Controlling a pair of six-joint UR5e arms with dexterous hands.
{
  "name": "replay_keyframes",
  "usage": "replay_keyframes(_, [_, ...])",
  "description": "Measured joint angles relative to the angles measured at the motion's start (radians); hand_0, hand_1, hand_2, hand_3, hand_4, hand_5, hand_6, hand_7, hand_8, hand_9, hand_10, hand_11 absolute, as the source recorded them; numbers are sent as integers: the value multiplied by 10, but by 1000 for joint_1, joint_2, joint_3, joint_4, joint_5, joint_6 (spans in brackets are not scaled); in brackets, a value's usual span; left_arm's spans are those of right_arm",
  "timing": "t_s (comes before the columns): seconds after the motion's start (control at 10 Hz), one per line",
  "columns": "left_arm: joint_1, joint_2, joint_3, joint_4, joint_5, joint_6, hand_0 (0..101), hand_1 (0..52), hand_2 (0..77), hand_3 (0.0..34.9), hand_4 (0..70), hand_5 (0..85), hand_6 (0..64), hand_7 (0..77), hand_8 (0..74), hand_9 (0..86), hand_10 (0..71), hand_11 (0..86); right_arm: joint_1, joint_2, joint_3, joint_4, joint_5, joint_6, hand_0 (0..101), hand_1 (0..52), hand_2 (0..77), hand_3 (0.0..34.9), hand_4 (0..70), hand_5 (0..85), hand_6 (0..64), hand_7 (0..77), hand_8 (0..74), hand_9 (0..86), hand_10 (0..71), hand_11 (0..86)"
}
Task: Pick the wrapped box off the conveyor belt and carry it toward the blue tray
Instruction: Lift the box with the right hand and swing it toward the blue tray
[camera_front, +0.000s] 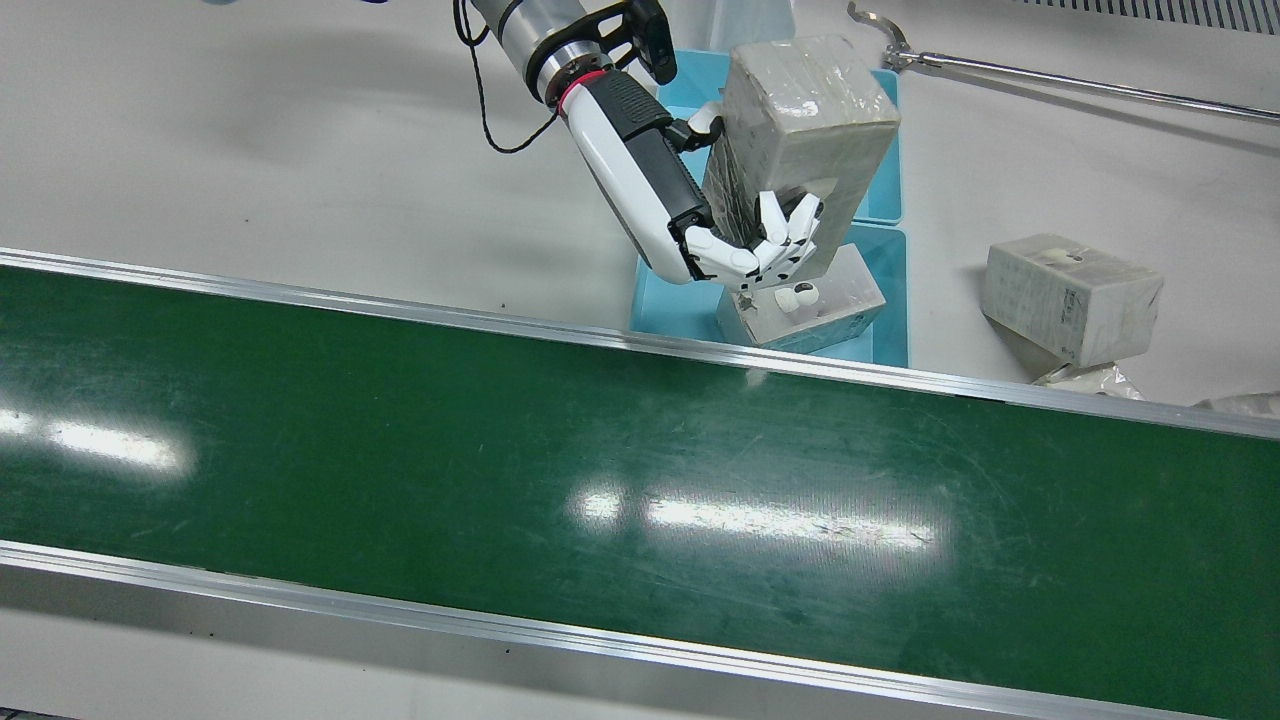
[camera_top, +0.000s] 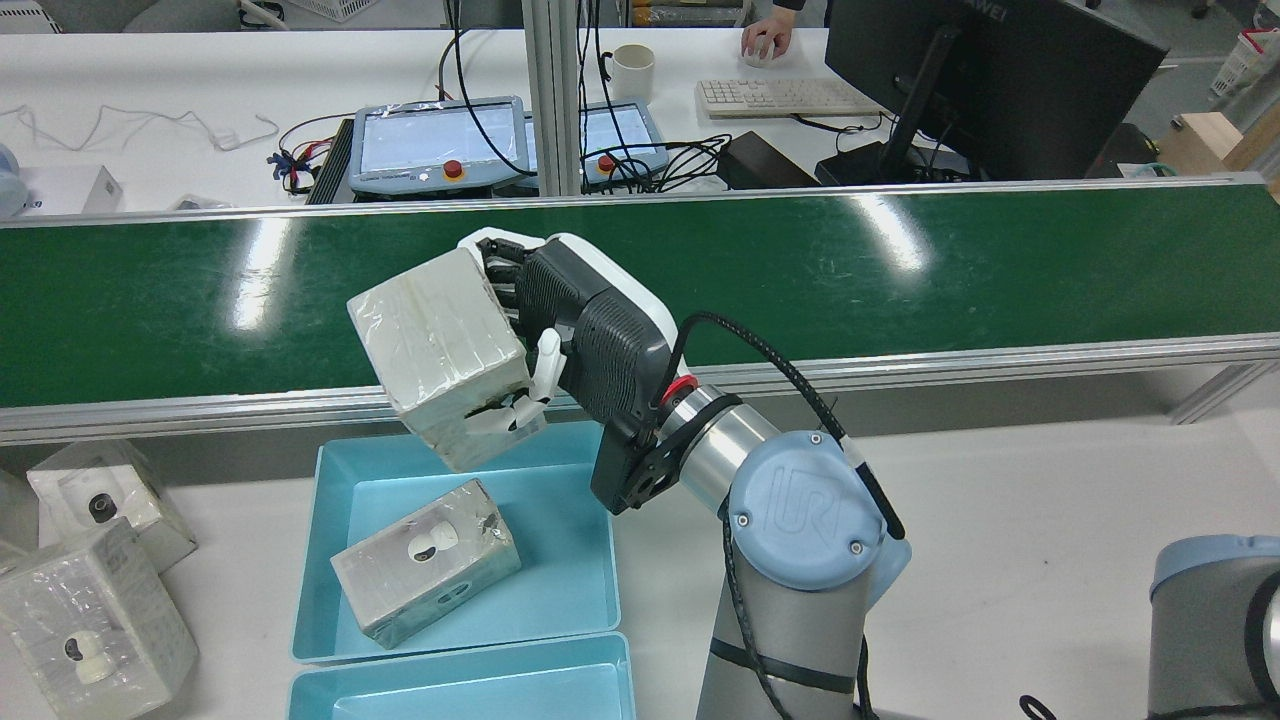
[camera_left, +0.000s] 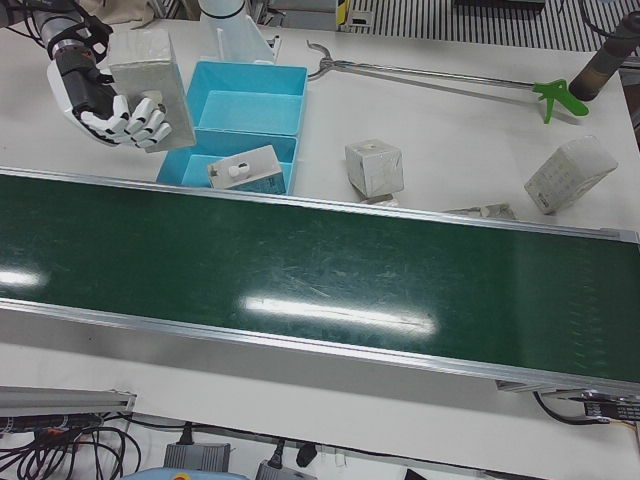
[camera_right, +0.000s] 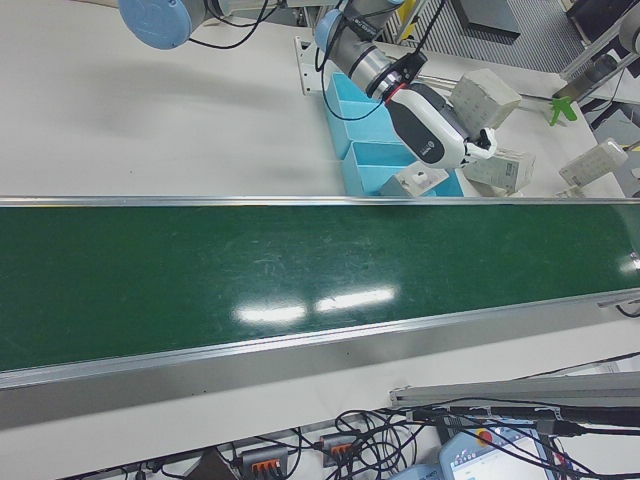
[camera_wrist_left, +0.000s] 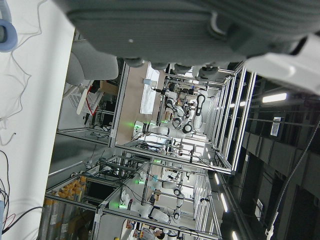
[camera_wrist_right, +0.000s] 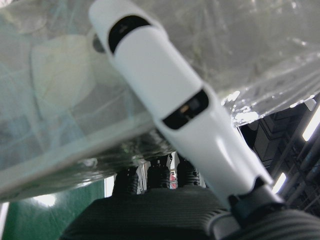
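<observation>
Your right hand (camera_front: 745, 245) has the wrapped box (camera_front: 795, 130) clamped, fingers (camera_front: 790, 235) curled round one face and thumb on the opposite side. The box hangs tilted above the blue tray (camera_top: 560, 560), clear of the second box (camera_top: 425, 575) lying in it. Your left hand's (camera_wrist_left: 200, 30) fingers can't be made out.

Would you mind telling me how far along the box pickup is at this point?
Done: the wrapped box is off the conveyor belt, which lies bare. In hand: the hand grips it, raised over the blue tray, where another box lies. Left: little, only finishing the carry.
</observation>
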Motion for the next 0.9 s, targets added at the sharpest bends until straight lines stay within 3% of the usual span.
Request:
replay_keyframes(0.2, [0, 0, 0, 0, 0, 0, 0, 0, 5, 0, 0, 11, 5, 5, 5, 5, 5, 5, -46, -16, 31, -1, 9, 3, 583, 11, 382, 9, 262, 671, 420, 376, 480, 404, 382, 371])
replay_keyframes(0.3, [0, 0, 0, 0, 0, 0, 0, 0, 5, 0, 0, 11, 5, 5, 5, 5, 5, 5, -55, -20, 37, 0, 11, 3, 524, 11, 387, 3, 273, 698, 475, 322, 540, 349, 420, 355])
replay_keyframes(0.4, [0, 0, 0, 0, 0, 0, 0, 0, 5, 0, 0, 11, 5, 0, 5, 0, 5, 5, -60, -25, 40, 0, 11, 3, 584, 27, 344, 15, 218, 654, 425, 295, 496, 322, 415, 322])
replay_keyframes(0.5, [0, 0, 0, 0, 0, 0, 0, 0, 5, 0, 0, 11, 5, 5, 5, 0, 5, 5, -62, -31, 42, 1, 12, 3, 560, 153, 262, 3, 120, 562, 355, 218, 415, 229, 360, 278])
replay_keyframes(0.6, [0, 0, 0, 0, 0, 0, 0, 0, 5, 0, 0, 11, 5, 0, 5, 5, 0, 5, -62, -37, 42, 1, 12, 4, 511, 273, 218, 12, 175, 551, 273, 65, 322, 125, 267, 180])
replay_keyframes(0.7, [0, 0, 0, 0, 0, 0, 0, 0, 5, 0, 0, 11, 5, 0, 5, 5, 0, 5, -63, -43, 42, 1, 12, 6, 511, 273, 218, 12, 175, 551, 273, 65, 322, 125, 267, 180])
replay_keyframes(0.8, [0, 0, 0, 0, 0, 0, 0, 0, 5, 0, 0, 11, 5, 0, 5, 0, 5, 5, -64, -46, 46, 1, 12, 7, 509, 153, 245, 21, 153, 224, 22, 60, 82, 16, 0, 16])
replay_keyframes(0.9, [0, 0, 0, 0, 0, 0, 0, 0, 5, 0, 0, 11, 5, 5, 5, 0, 5, 5, -64, -48, 52, 1, 12, 8, 515, 245, 256, 19, 153, 262, 65, 65, 0, 11, 0, 11])
